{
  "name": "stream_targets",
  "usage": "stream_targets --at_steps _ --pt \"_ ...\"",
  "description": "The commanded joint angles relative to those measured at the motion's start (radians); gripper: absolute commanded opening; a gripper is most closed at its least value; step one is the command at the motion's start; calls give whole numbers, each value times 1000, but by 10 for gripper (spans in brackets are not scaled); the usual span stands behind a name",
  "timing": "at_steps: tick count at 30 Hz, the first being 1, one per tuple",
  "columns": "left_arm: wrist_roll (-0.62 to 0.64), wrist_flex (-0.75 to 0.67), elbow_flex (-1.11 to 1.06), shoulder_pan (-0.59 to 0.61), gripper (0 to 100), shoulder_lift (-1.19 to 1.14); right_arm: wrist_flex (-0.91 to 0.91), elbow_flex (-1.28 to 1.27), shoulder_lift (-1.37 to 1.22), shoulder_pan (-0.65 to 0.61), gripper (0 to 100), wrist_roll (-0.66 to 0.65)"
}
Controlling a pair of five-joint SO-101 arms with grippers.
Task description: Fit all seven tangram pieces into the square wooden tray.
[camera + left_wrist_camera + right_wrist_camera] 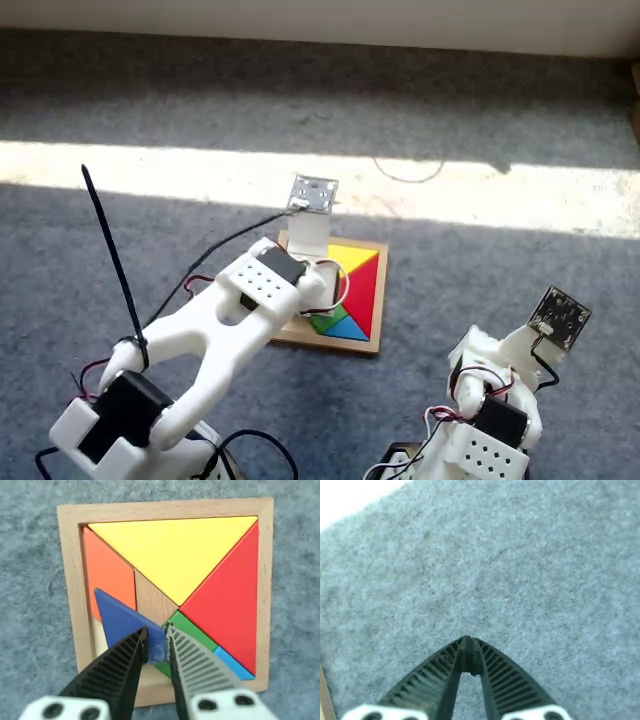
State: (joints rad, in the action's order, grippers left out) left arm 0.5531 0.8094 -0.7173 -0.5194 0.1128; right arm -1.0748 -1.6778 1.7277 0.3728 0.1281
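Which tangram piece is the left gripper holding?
The dark blue triangle, pinched in the left gripper; the rest lie flat in the square wooden tray.

The left arm (215, 320) has white printed shells with rows of small round holes, black servo motors (125, 408), a thin black cable (228, 243) and a long black cable tie (108, 250). The right arm (490, 400) is built alike and carries a dark square camera board (560, 315). The left gripper (156, 632) pairs a black ribbed finger (117, 667) with a grey one (192, 662). On the right gripper (469, 642) both are black, on white bases.
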Motion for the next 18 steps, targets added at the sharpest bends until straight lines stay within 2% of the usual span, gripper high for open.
stream_targets --at_steps 1,11,15,18 --pt "-9 -11 -15 -10 81 -33 24 -42 8 -12 5 5" --pt "-9 48 -16 -10 79 -35 24 -42 8 -12 5 5" --pt "-9 72 -16 -10 6 -35 24 -42 8 -12 5 5" --pt "-9 98 -16 -13 6 -35 24 -42 8 -12 5 5"
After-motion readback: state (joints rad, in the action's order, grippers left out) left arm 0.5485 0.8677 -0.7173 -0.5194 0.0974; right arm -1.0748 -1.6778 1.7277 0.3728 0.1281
